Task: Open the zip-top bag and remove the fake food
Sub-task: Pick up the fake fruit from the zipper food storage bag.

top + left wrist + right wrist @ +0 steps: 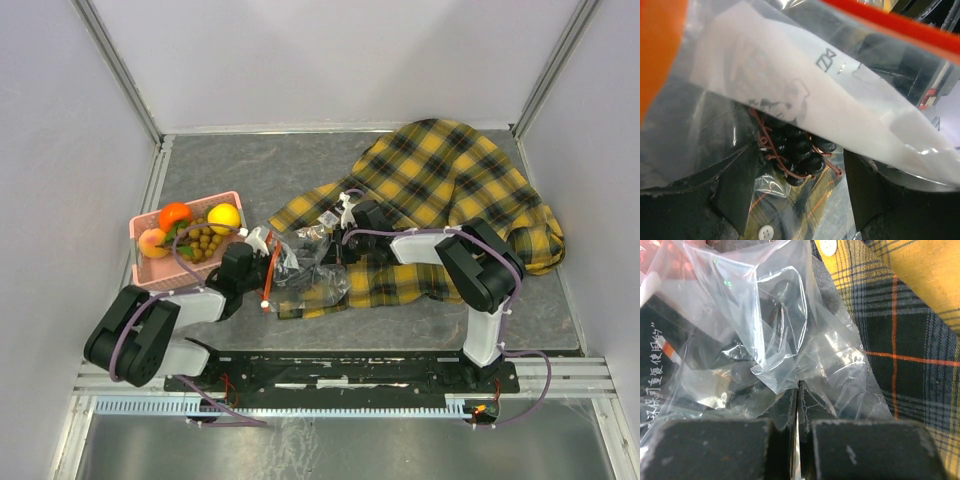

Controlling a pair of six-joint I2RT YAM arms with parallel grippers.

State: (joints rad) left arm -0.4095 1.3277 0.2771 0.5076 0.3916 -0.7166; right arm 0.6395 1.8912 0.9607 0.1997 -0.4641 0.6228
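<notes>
while the right pincer (797, 395) is pinched tight on a fold of the clear crinkly plastic zip-top bag (305, 265), the left pincer (799, 175) stands wide with nothing in it.

the bag lies in the middle of the dark grey stone-look surface (250, 160), partly on the edge of the yellow and black plaid cloth (450, 180). its red-orange zip strip (270, 275) is on the side near the left arm.

a round orange plastic fruit (175, 214), a round yellow plastic fruit (224, 216) and a tan-brown plastic grape bunch (203, 243) sit in the pink plastic basket (148, 278) at the left, close beside the bag. a small bunch of shiny dark plastic berries on a thin brown stem (795, 150) is in the bag, right in front of the left pincer and between its two black fingers (737, 195).

so i think the job is far along, and the step in hand is getting the berries out. the right arm is the helper here; it holds the bag so it cannot slide.

i cannot tell if the left fingers are inside the bag's mouth or if plastic is in the way. next, the left pincer should go in through the open side, close on the berries alone and not on the plastic, then lift them out to the basket.
</notes>
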